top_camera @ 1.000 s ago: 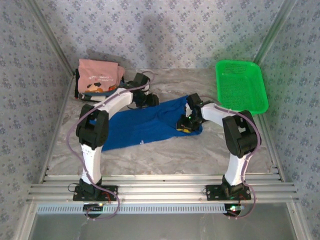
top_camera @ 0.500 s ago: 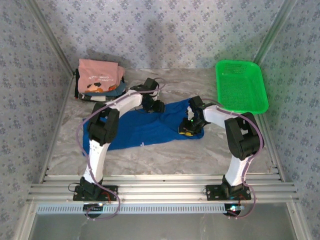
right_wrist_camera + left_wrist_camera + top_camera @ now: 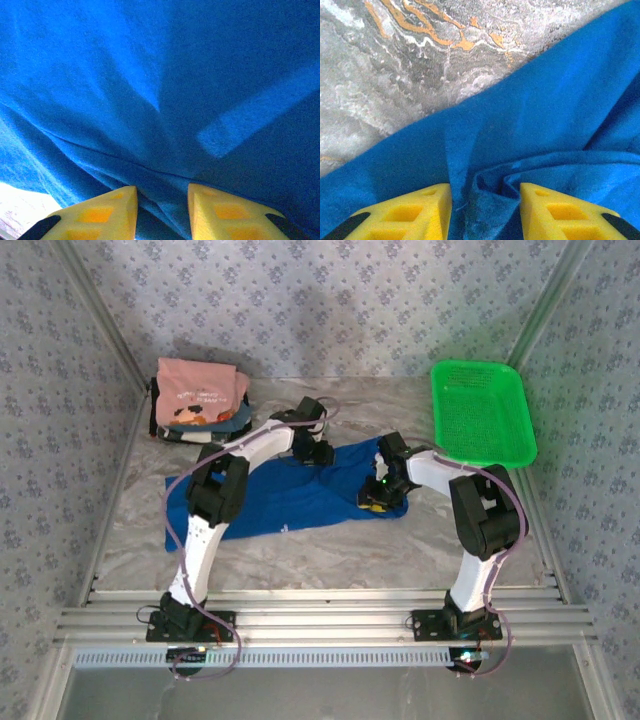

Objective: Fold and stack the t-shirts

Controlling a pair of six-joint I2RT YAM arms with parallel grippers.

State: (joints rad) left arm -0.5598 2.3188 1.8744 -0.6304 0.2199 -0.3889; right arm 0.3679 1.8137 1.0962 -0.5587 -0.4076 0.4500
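The royal-blue t-shirt [image 3: 280, 495] lies spread across the middle of the marble table [image 3: 330, 550], a small white mark showing. My left gripper [image 3: 318, 452] is at the shirt's far edge. In the left wrist view its yellow fingers [image 3: 427, 210] are closing on a bunched fold of blue cloth [image 3: 545, 110] between them. My right gripper [image 3: 375, 502] sits on the shirt's right end. Its fingers [image 3: 220, 210] are part open over a ridge of blue fabric [image 3: 150, 75]. A folded salmon-pink t-shirt [image 3: 200, 390] with white lettering tops a small stack of darker ones at the far left.
A green plastic mesh basket [image 3: 480, 410] stands at the far right, just beyond the right arm. Patterned walls close in the table on three sides. Bare marble [image 3: 395, 60] lies past the shirt's far edge, and an aluminium rail [image 3: 320, 615] runs along the near edge.
My left gripper has swung right along the shirt's far edge, uncovering more of the shirt's left part. The right gripper has barely moved.
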